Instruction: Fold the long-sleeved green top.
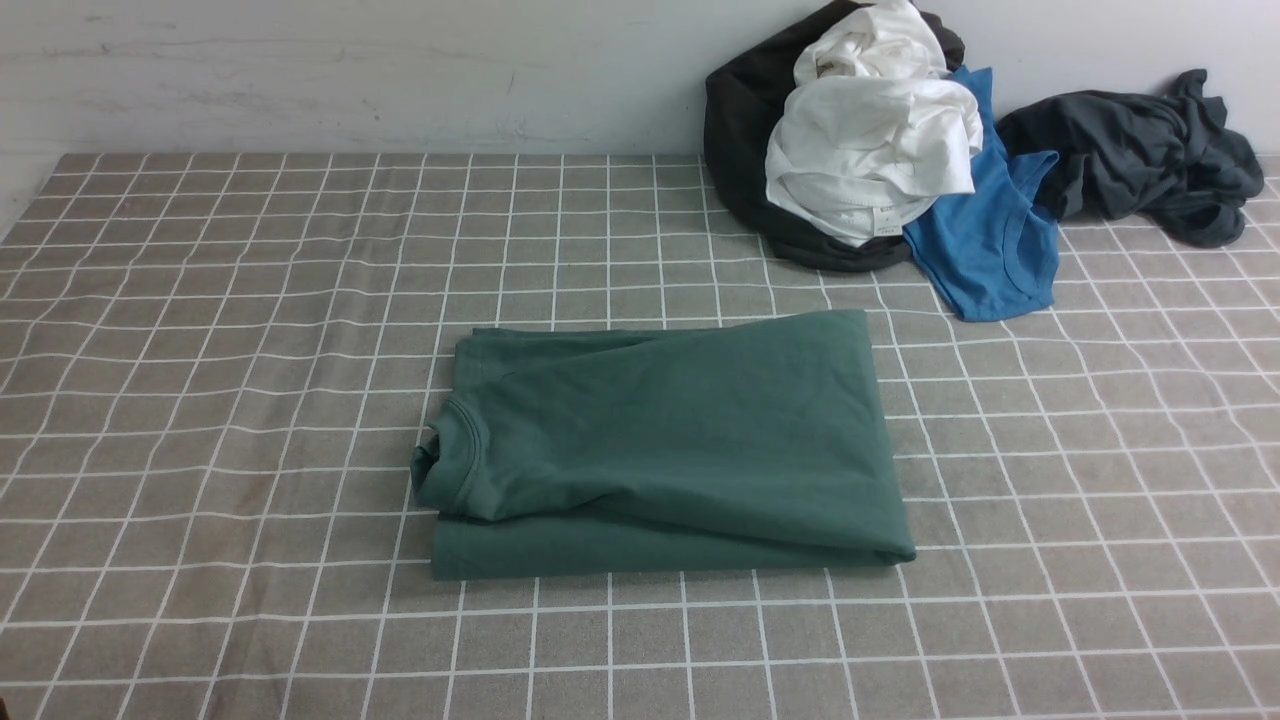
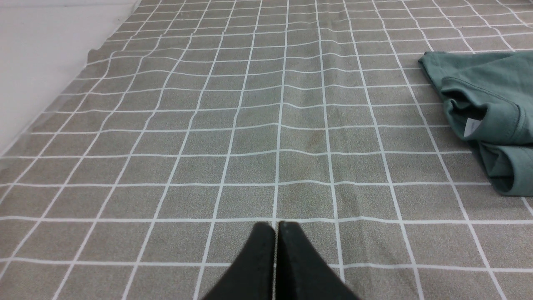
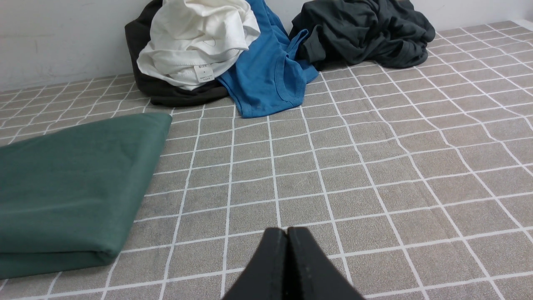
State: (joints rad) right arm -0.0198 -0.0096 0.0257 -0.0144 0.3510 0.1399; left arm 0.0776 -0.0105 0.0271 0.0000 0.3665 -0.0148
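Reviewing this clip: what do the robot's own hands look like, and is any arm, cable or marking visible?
Only fingertips show. The left hand and the right hand each end in two matte black, tapered fingers with rounded tips. No cables, markings or arm links are visible in any view; neither arm shows in the front view.

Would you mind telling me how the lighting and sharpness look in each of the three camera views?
Front view: soft, even light, no glare, only a faint shadow under the folded green top, and the grid lines of the tablecloth look wavy. Left wrist view: the cloth is sharp, the shut left hand dark and featureless. Right wrist view: the clothes pile is clear, the right hand slightly soft.
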